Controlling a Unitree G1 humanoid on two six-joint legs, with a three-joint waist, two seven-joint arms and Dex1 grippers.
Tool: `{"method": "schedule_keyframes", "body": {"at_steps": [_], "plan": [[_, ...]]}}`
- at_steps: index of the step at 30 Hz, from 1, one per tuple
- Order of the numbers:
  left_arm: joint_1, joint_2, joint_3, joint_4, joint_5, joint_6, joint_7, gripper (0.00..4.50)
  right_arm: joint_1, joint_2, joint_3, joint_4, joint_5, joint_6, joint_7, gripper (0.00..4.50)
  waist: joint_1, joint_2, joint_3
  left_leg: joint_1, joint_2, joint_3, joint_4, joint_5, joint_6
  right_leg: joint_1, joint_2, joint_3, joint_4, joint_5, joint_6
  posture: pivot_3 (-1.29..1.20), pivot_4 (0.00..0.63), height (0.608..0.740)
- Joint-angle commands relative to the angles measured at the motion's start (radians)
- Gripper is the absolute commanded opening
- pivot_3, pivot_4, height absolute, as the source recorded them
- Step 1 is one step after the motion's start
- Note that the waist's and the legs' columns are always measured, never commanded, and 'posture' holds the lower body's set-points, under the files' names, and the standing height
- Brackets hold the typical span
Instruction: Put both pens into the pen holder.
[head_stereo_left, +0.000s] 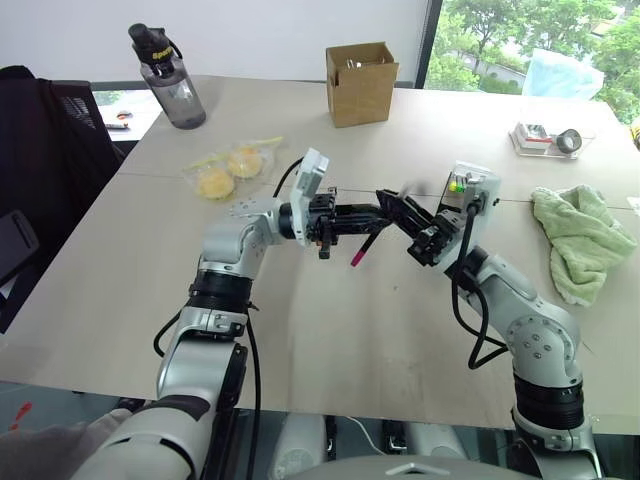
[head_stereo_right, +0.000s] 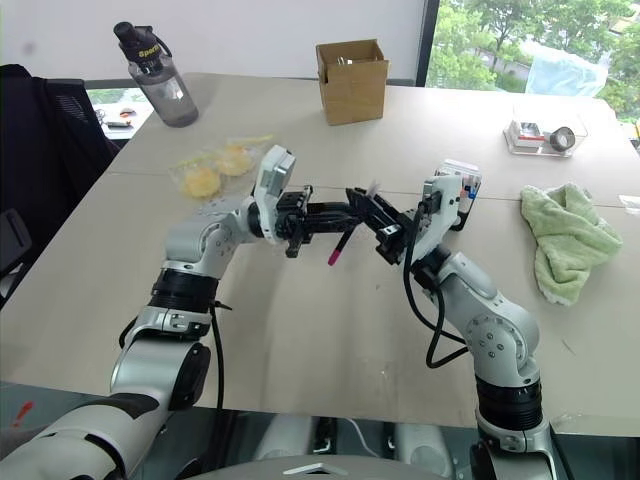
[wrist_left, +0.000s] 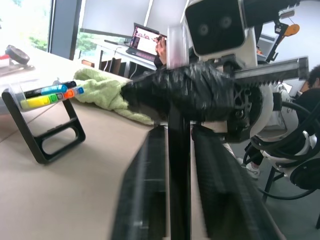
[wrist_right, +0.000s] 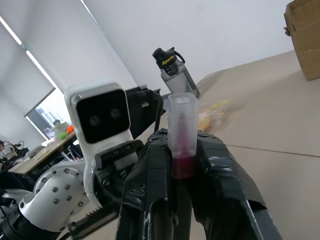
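A black pen (head_stereo_left: 365, 245) with a pink-magenta lower end and a clear cap hangs slanted in mid-air above the table (head_stereo_left: 330, 330). My right gripper (head_stereo_left: 392, 205) is shut on its upper part; the right wrist view shows the fingers pressed against the pen (wrist_right: 182, 120) just below the cap. From the opposite side, my left gripper (head_stereo_left: 372, 214) reaches in level, its fingers slightly apart on either side of the barrel (wrist_left: 179, 165). The pen holder (head_stereo_right: 463, 195), a black slanted rack, stands just behind my right wrist. In it lie coloured markers and a dark pen with a light blue part (wrist_left: 52, 90).
A water bottle (head_stereo_left: 165, 75) and a cardboard box (head_stereo_left: 360, 82) stand at the back. A bag of yellow buns (head_stereo_left: 230, 165) lies left of centre, a green towel (head_stereo_left: 580, 235) at the right, and a clear tray with tape (head_stereo_left: 550, 140) behind it. A black chair (head_stereo_left: 40, 150) is at the left.
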Motion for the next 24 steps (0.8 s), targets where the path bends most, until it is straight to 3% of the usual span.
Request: {"method": "schedule_keyframes", "body": {"at_steps": [1, 3, 10, 15, 20, 24], "plan": [[-0.022, -0.007, 0.012, 0.014, 0.027, -0.074, 0.068, 2.61, -0.021, -0.019, -0.003, -0.043, -0.010, -0.025, 0.022, 0.06, 0.000, 0.000, 0.000, 0.000, 0.000, 0.000, 0.000, 0.000, 0.000, 0.000, 0.000, 0.000, 0.000, 0.000, 0.000, 0.00, 0.150, 0.739], [-0.019, 0.002, 0.012, 0.006, 0.027, -0.087, 0.073, 3.53, -0.028, -0.040, -0.007, -0.048, -0.033, -0.033, 0.026, 0.06, 0.000, 0.000, 0.000, 0.000, 0.000, 0.000, 0.000, 0.000, 0.000, 0.000, 0.000, 0.000, 0.000, 0.000, 0.000, 0.00, 0.150, 0.739], [0.004, 0.051, 0.007, -0.095, 0.056, -0.112, 0.149, 3.53, -0.077, -0.123, -0.001, -0.055, -0.286, -0.204, 0.029, 0.06, -0.001, 0.000, 0.000, 0.000, 0.000, 0.000, 0.000, 0.000, 0.000, -0.001, 0.000, 0.000, 0.000, 0.000, 0.000, 0.00, 0.150, 0.739], [0.051, 0.104, -0.042, -0.254, 0.080, -0.033, 0.216, 3.53, -0.121, -0.174, 0.000, 0.088, -0.647, -0.574, 0.004, 0.06, 0.000, 0.000, 0.000, 0.000, 0.000, 0.001, 0.000, 0.000, 0.000, -0.001, 0.000, 0.001, -0.001, 0.000, 0.000, 0.00, 0.150, 0.739], [0.060, 0.139, -0.043, -0.365, 0.057, 0.041, 0.253, 3.53, -0.136, -0.197, -0.011, 0.233, -0.815, -0.768, -0.022, 0.06, 0.000, 0.000, 0.001, 0.000, 0.000, 0.001, -0.001, 0.000, 0.000, -0.001, 0.000, 0.001, -0.001, 0.000, 0.000, 0.00, 0.150, 0.739], [0.056, 0.155, -0.033, -0.403, 0.044, 0.095, 0.294, 3.53, -0.129, -0.182, -0.020, 0.305, -0.833, -0.838, -0.018, 0.06, -0.001, 0.000, 0.001, 0.000, 0.000, 0.001, -0.001, 0.000, 0.000, -0.001, 0.000, 0.001, -0.001, 0.000, 0.000, 0.00, 0.150, 0.739]]}}
